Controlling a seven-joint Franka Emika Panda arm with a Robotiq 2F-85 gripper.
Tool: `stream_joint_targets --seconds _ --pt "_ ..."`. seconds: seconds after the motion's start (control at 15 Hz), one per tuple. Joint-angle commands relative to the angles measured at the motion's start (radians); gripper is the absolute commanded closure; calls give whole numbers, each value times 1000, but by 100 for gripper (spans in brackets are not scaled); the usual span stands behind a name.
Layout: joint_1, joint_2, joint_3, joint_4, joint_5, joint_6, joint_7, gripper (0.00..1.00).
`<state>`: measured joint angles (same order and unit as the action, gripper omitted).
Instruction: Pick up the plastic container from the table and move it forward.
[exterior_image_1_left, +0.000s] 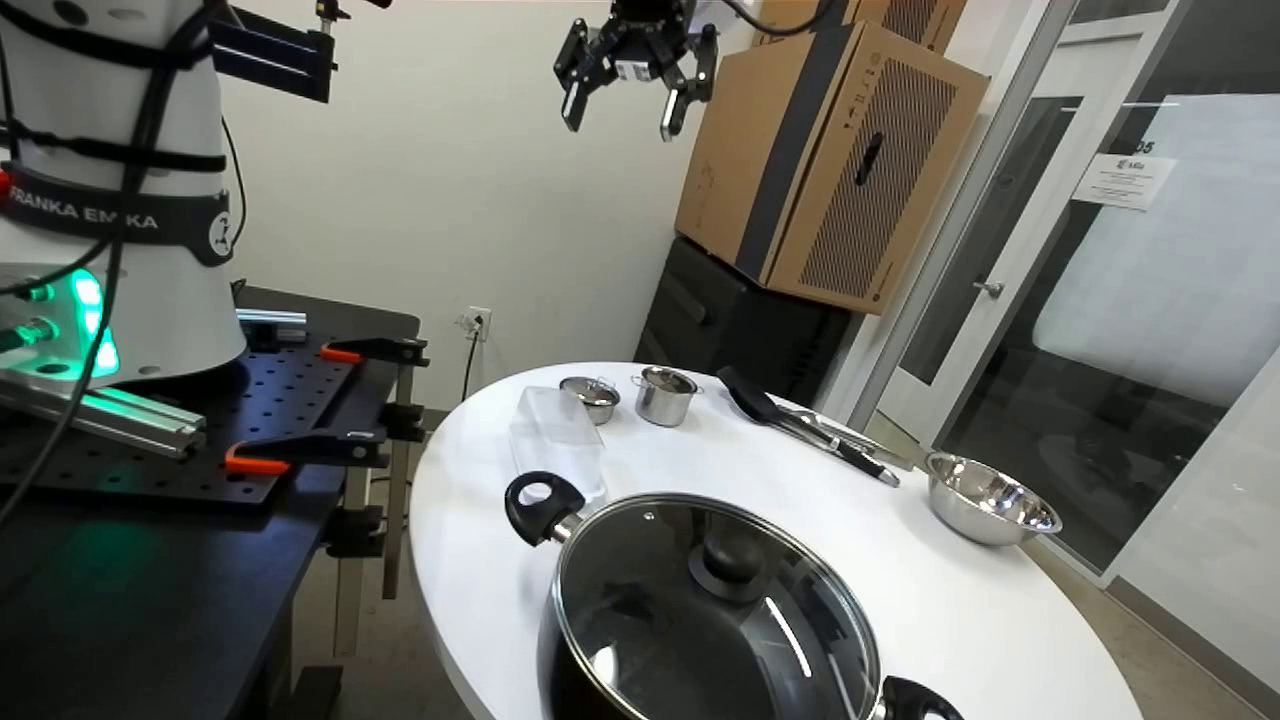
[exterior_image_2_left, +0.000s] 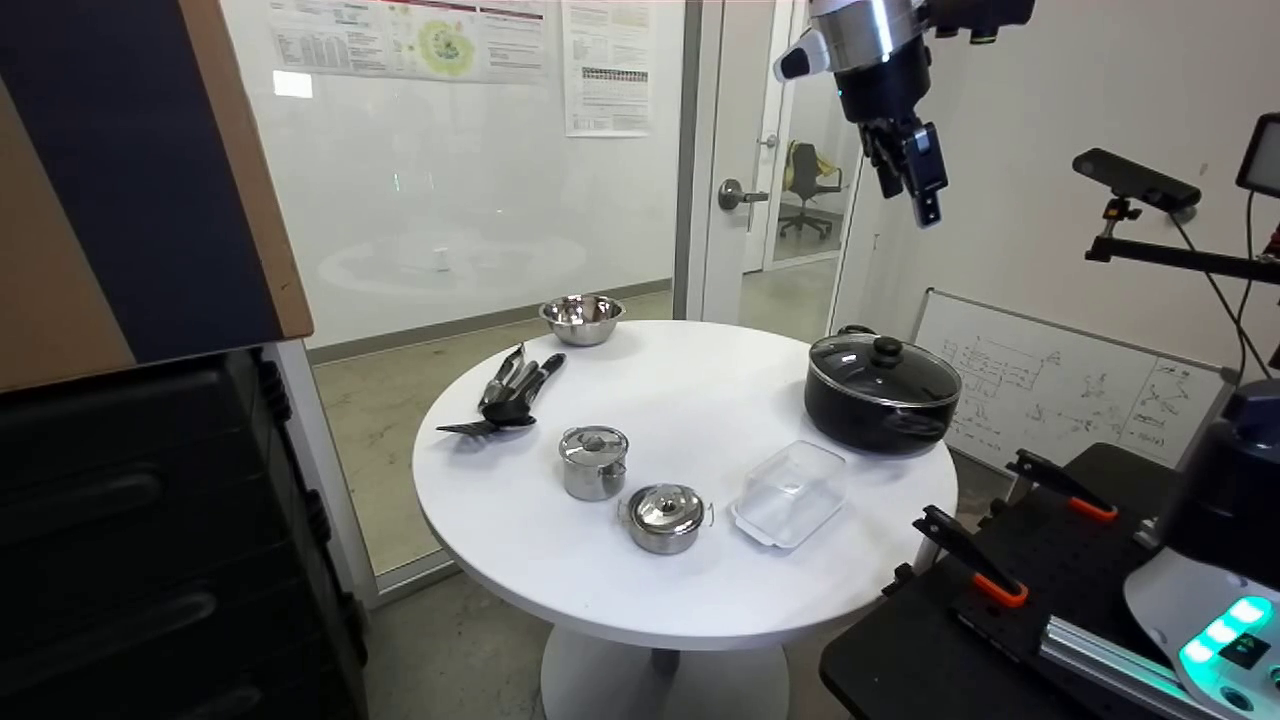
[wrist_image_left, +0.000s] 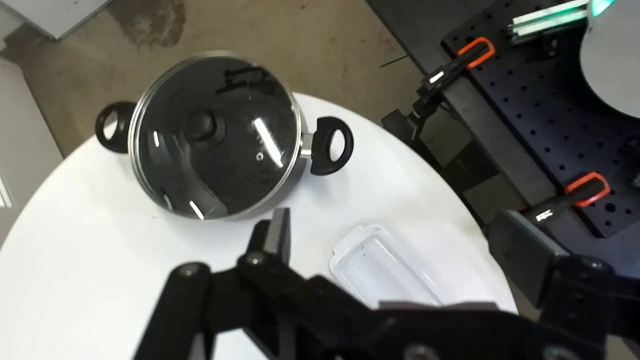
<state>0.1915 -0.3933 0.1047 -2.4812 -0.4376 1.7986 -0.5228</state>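
The clear plastic container (exterior_image_1_left: 556, 438) is a rectangular box on the white round table (exterior_image_1_left: 960, 620). It lies near the table edge by the robot base, between the black pot and the small steel pots. It also shows in an exterior view (exterior_image_2_left: 792, 492). In the wrist view the container (wrist_image_left: 377, 267) is partly hidden behind my gripper's body. My gripper (exterior_image_1_left: 621, 124) is open and empty, high above the table, and it also shows in an exterior view (exterior_image_2_left: 910, 205). In the wrist view its fingers (wrist_image_left: 395, 250) stand wide apart with the container below and between them.
A black lidded pot (exterior_image_2_left: 882, 390) stands beside the container. Two small steel pots (exterior_image_2_left: 594, 462) (exterior_image_2_left: 667, 518) stand on its other side. Black utensils (exterior_image_2_left: 512, 395) and a steel bowl (exterior_image_2_left: 582, 320) lie further off. The black workbench (exterior_image_1_left: 120, 560) has clamps near the table.
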Motion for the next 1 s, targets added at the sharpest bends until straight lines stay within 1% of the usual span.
stream_joint_targets --seconds 0.0,0.13,0.2,0.27,0.33,0.4,0.47,0.6,0.67,0.73,0.8,0.93 --pt "12 100 -37 -13 -46 164 -141 0" --pt "6 158 -39 -16 -42 242 -223 0" --pt "3 185 -34 -12 -42 257 -265 0" --pt "-3 212 -3 17 -81 177 -256 0" --pt "-21 209 32 28 -161 137 -118 0" --pt "-12 181 -2 -11 -77 197 -197 0" --pt "-13 195 8 -3 -112 181 -162 0" --pt "-11 204 20 8 -135 163 -136 0" --pt "-1 187 7 -11 -86 211 -203 0" --pt "2 185 1 -21 -54 247 -241 0" --pt "3 183 -7 -44 -28 309 -293 0" --pt "2 194 -16 -69 9 389 -389 0"
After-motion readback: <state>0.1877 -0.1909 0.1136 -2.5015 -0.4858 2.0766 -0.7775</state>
